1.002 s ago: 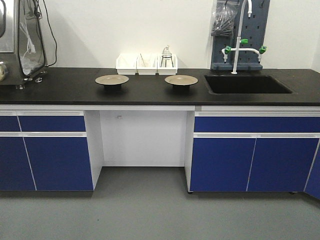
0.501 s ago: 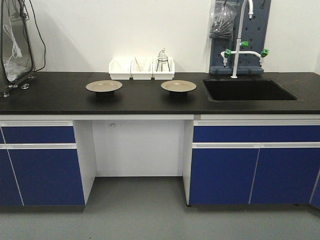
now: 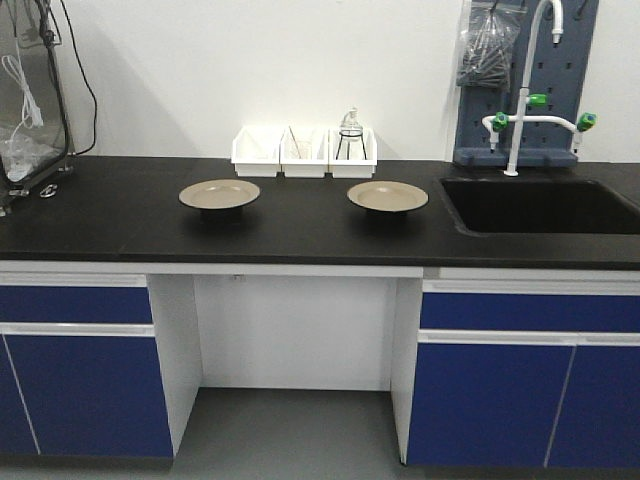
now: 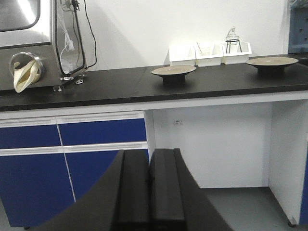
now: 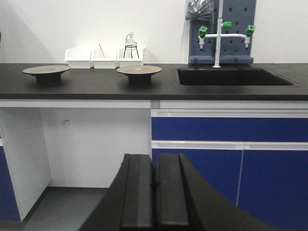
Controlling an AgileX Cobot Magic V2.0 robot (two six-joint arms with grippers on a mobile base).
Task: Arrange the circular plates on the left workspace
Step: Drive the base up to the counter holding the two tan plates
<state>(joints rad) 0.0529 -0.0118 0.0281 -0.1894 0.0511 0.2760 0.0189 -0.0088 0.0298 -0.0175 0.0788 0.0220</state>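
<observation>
Up on the countertop (image 3: 300, 228), well beyond both grippers: left plate (image 3: 219, 193) near 12 o'clock of the left gripper (image 4: 150, 187), right plate (image 3: 387, 196) near 12 o'clock of the right gripper (image 5: 154, 192) (jaws together on both, holding nothing), 2 plates well apart.

The left plate (image 3: 219, 193) and right plate (image 3: 387, 195) are beige with black undersides; the countertop (image 3: 120, 215) is black, cabinets (image 3: 85, 395) blue, bins (image 3: 304, 152) white.

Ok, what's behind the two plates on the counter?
Three white bins against the wall; the right one holds a glass vessel. Their front walls hide whatever sits lower inside.
</observation>
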